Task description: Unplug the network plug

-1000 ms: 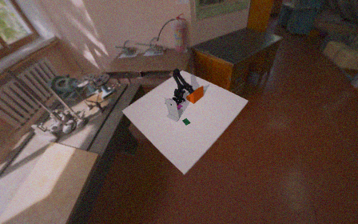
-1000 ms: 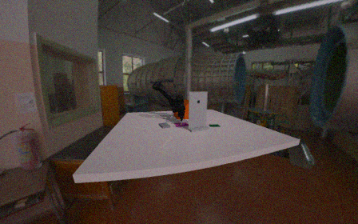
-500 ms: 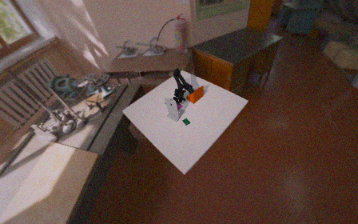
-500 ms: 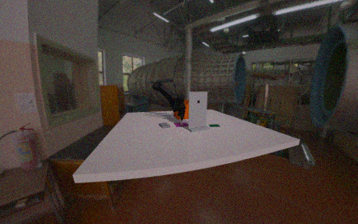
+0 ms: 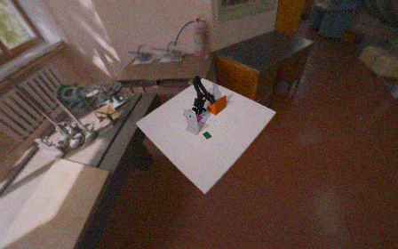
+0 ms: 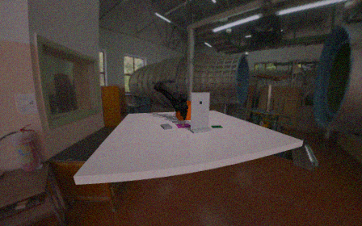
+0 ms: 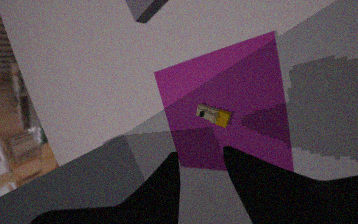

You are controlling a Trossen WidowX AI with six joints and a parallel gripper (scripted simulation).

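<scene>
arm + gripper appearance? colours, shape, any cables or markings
Arm is matte black throughout, built of slim jointed links. Gripper has two plain black fingers, broad at the base and tapering toward the tips. No cables, labels or markings can be made out; the pictures are too grainy for fine detail.

Orange block (image 5: 218,105) on white table (image 5: 231,133), near far edge. Small green patch (image 5: 207,135) toward near side. Grey tile (image 6: 166,126) flat on tabletop. Fire extinguisher (image 5: 201,31) against far wall. Radiator (image 5: 27,95) at left, below window. Dark desk (image 5: 262,51) beyond table.
</scene>
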